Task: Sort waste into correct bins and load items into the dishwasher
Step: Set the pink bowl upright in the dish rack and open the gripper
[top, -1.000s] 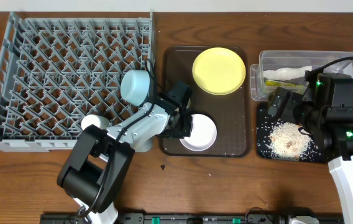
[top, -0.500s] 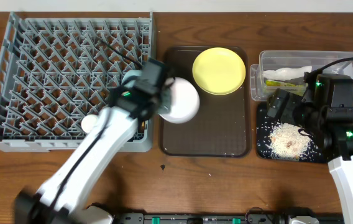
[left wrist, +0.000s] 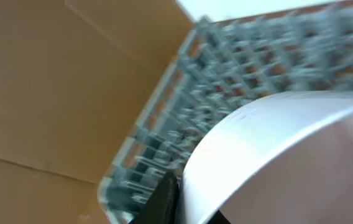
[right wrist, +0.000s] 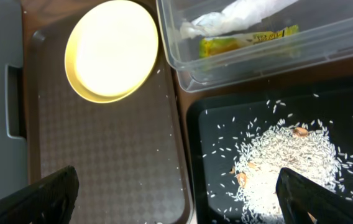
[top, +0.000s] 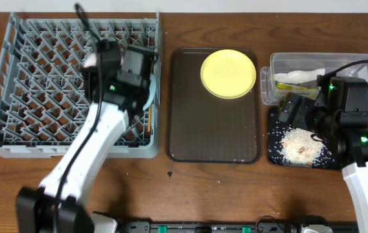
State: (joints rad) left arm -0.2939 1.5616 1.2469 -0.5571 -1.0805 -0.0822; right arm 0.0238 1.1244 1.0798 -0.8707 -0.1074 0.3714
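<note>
Though the wrapper bears orange print, it's unreadable.

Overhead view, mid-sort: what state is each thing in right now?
left pincer: shut on white bowl
white bowl: held tilted over dish rack
right pincer: open, empty
yellow plate: empty, flat on brown tray
clear tub: holds napkin and wrapper
black tray: holds rice
light blue bowl: in rack, mostly hidden
</note>
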